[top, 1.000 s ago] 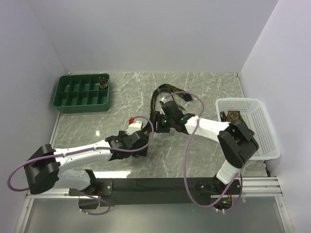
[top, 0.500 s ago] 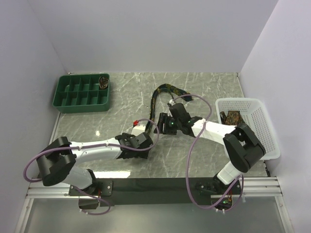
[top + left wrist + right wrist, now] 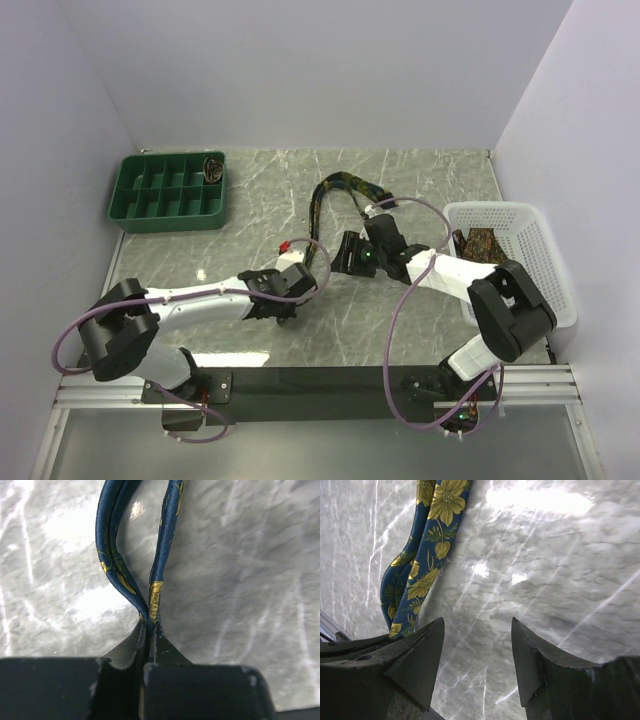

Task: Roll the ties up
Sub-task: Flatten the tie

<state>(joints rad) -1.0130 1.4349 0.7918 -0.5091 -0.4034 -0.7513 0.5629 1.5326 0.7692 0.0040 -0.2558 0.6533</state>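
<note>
A dark navy tie with yellow flowers lies looped on the marble table, running from mid-table toward the basket. In the left wrist view my left gripper is shut on a doubled fold of this tie, and two strands rise away from the jaws. From above, the left gripper sits low at the table's middle. My right gripper is open over bare marble, with the tie just left of its left finger. Seen from above, the left gripper covers the tie's near end.
A white mesh basket at the right holds a brown patterned tie. A green compartment tray at the back left has a rolled tie in one cell. Purple cables loop over both arms.
My left gripper has gone from open to shut on the tie's fold and shifted down. The right gripper has drawn back to the right and stays open.
</note>
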